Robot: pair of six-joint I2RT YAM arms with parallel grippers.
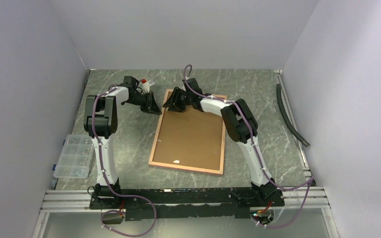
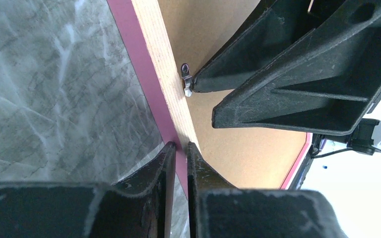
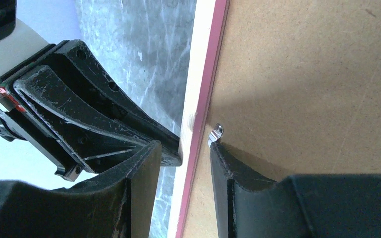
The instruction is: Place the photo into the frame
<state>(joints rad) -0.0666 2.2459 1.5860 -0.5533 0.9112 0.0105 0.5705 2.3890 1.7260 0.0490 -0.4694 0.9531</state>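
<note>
The frame [image 1: 186, 169] lies back side up on the table, its wood-brown border around the plain brown backing board [image 1: 191, 136]. The photo is hidden. My left gripper [image 1: 155, 106] is at the frame's far left corner. In the left wrist view it [image 2: 181, 147] is shut on the frame's edge [image 2: 161, 64], whose pink side shows between the jaws. My right gripper [image 1: 171, 103] is open at the same corner. In the right wrist view it [image 3: 184, 146] straddles the frame's border [image 3: 198, 74], one fingertip touching a small metal tab [image 3: 216, 133] on the backing board [image 3: 302, 74].
A clear plastic organiser box [image 1: 73, 156] sits at the table's left edge. A white and red part of the mount shows behind the left gripper. A black hose [image 1: 290, 116] lies along the right wall. Aluminium rails run along the near edge.
</note>
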